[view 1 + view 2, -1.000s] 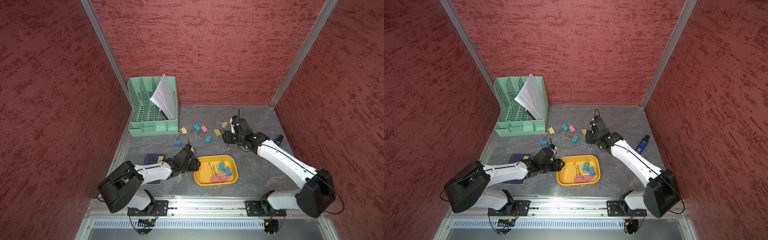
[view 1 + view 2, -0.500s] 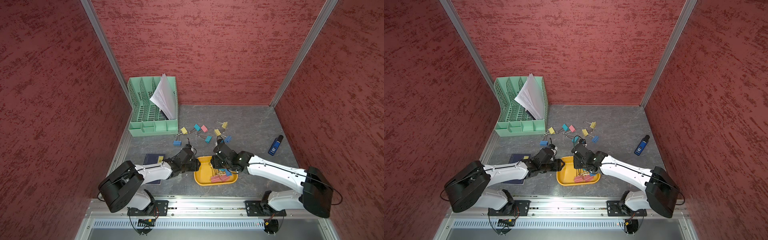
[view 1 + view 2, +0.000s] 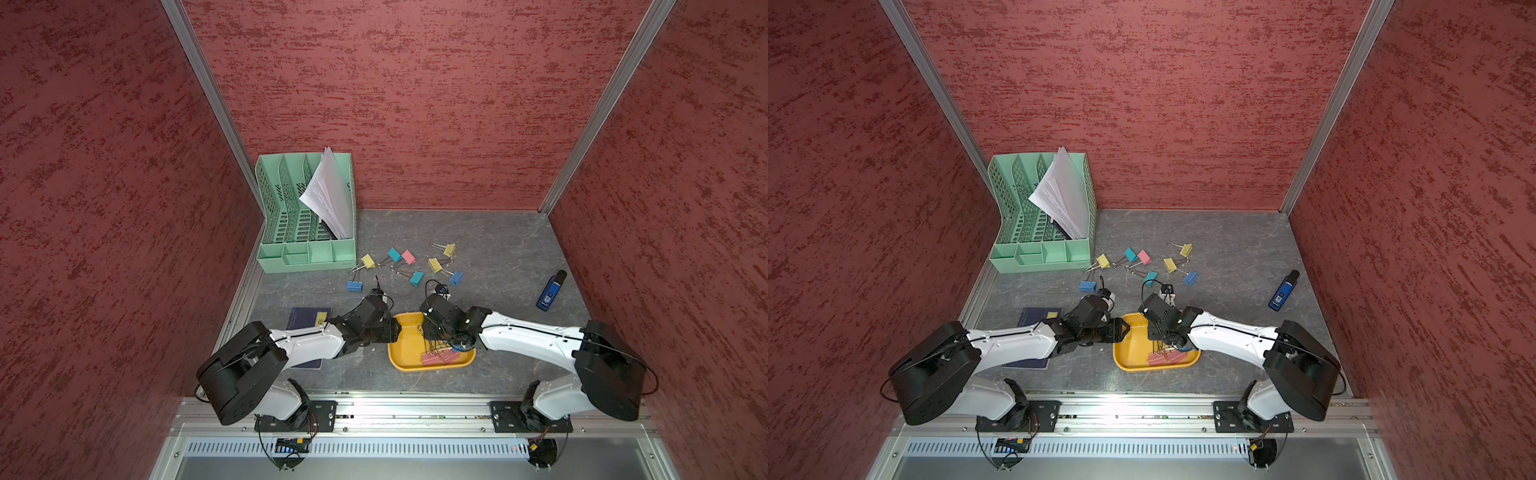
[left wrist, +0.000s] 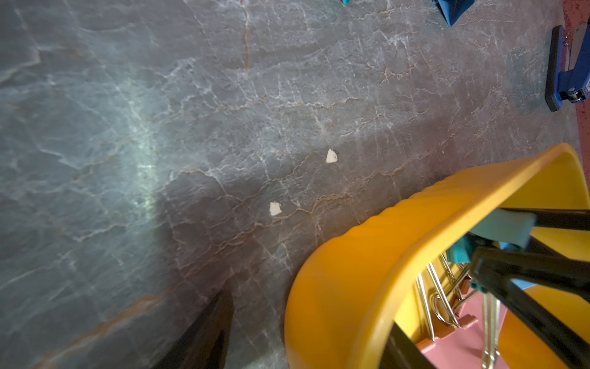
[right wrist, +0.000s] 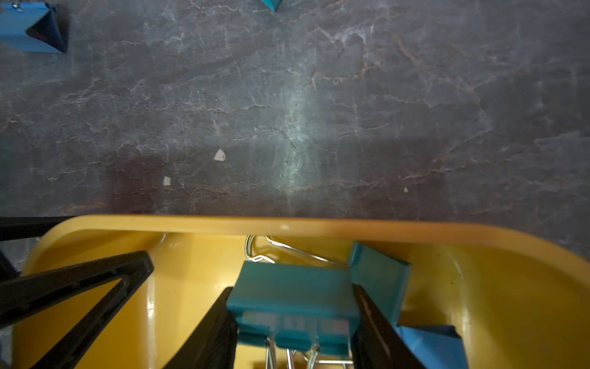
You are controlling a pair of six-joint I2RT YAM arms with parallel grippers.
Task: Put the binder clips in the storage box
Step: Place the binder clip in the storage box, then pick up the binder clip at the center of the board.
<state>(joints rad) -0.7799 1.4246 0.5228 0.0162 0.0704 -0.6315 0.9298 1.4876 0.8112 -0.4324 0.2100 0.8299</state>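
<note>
Binder clip in teal (image 5: 292,303) is hanging over storage box (image 5: 319,225), right gripper (image 5: 292,290) pinching its ends; probably light, stiff, slippery.

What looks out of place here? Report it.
Two small white flecks lie on the table beside the storage box: stray scraps or chipped surface, cannot tell which. Nothing else stands out.
</note>
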